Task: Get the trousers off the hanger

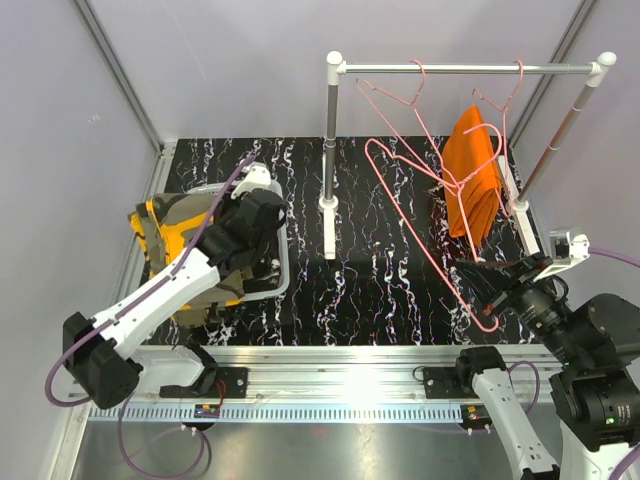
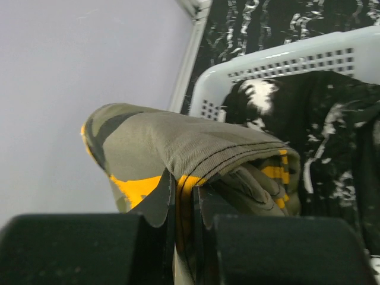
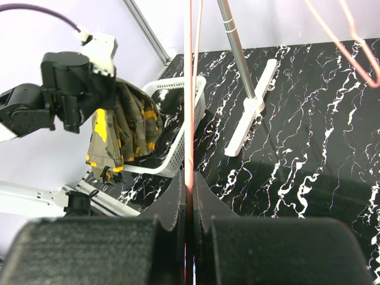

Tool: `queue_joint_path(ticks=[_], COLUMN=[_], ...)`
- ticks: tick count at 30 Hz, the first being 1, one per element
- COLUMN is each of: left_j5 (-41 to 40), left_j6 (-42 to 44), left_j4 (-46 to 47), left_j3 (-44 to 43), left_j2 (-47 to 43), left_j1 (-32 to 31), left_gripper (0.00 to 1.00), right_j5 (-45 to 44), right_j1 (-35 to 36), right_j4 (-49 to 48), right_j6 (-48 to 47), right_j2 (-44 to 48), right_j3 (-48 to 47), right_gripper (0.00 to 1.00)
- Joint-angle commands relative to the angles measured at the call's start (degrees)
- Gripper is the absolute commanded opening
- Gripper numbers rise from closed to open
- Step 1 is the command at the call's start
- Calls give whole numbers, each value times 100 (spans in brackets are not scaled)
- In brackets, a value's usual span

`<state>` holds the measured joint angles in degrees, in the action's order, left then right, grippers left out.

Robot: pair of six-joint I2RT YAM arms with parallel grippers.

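**Both grippers clamped: cloth on the left, wire on the right**

The left gripper (image 2: 185, 217) has its jaws drawn nearly together, with a fold of the camouflage trousers (image 2: 196, 148) pinched between them. The olive-grey cloth with yellow patches bulges up past the fingers and, in the top view, drapes down over the outer left side of the white basket (image 2: 285, 56). The dark trousers (image 2: 323, 119) lie bunched inside that basket, just beside the camouflage pair.

The right gripper (image 3: 187, 202) is closed tight on the thin wire of a bare pink hanger (image 3: 190, 119), which runs straight up from between its fingers. In the top view that hanger slants up from the gripper towards the rail (image 1: 470, 68) of the rack.

The orange trousers (image 1: 472, 180) hang folded over another pink hanger near the rail's right end, above the black marbled table (image 1: 390, 270).
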<state>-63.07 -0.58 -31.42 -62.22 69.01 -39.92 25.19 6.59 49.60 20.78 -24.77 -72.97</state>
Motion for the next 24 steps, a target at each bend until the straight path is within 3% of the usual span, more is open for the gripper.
queue_joint_path(ticks=[1, 12, 19, 24], left_j5=[514, 989, 1200, 1271], left_j6=[-38, -442, -1602, -2121], left_j4=[619, -74, -1128, -1288], left_j3=[-572, -2732, -3244, -3209], left_j2=[155, 1957, 2854, 3039], left_j1=[54, 362, 828, 1012], left_gripper=[0, 0, 0, 0], right_j5=[30, -120, -172, -155], right_j1=[-26, -17, -17, -17], right_j4=[-206, -162, -91, -135], right_j6=[-56, -179, -276, -267], right_j2=[69, 104, 87, 60], right_j3=[-77, 55, 37, 46], right_gripper=[0, 0, 0, 0])
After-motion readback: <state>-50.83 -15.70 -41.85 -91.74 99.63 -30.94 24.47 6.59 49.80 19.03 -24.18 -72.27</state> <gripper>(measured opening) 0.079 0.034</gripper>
